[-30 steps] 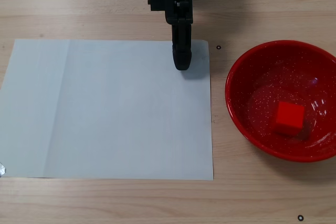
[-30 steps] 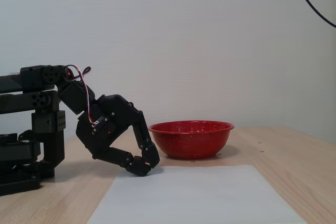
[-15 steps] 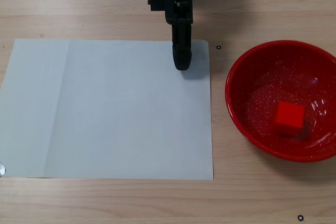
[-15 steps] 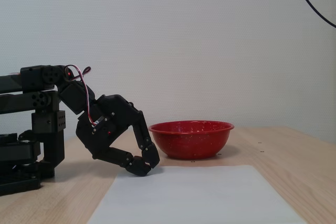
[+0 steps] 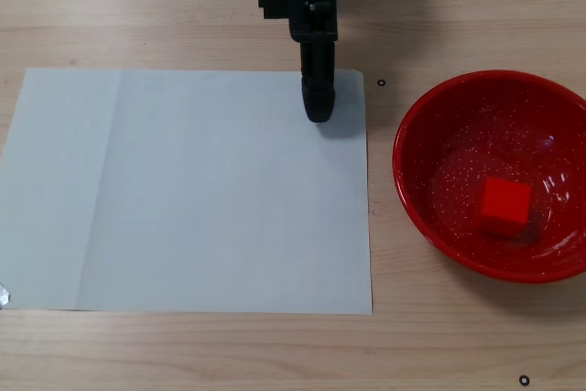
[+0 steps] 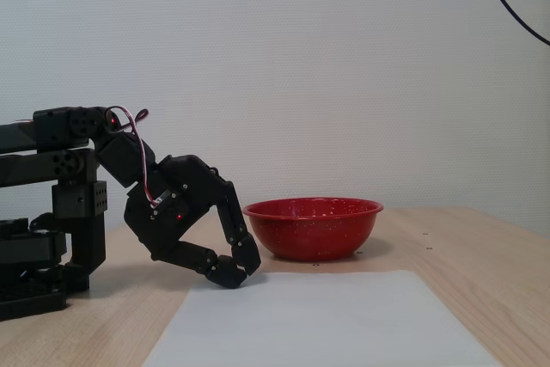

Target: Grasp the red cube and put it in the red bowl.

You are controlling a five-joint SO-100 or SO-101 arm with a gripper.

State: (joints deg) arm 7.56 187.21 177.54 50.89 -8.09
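Already the red cube (image 5: pixel 505 205) is seen inside the red bowl (image 5: pixel 414 197), lying on the speckled bottom, a little right of the centre in the fixed view from above. In the side fixed view only the red bowl (image 6: pixel 313 228) is shown and the cube is hidden by its wall. The gripper (image 5: pixel 318 113) is folded down near the arm base, its tip low over the far edge of the white paper sheet (image 5: pixel 183 190), well apart from the bowl. The fingers (image 6: pixel 230 271) are brought together, and nothing is held between them. The placing step is judged as done, and the arm is parked in its rest pose. No further grasp is called for; at most, the pose is to be held on the table (image 5: pixel 439 345).
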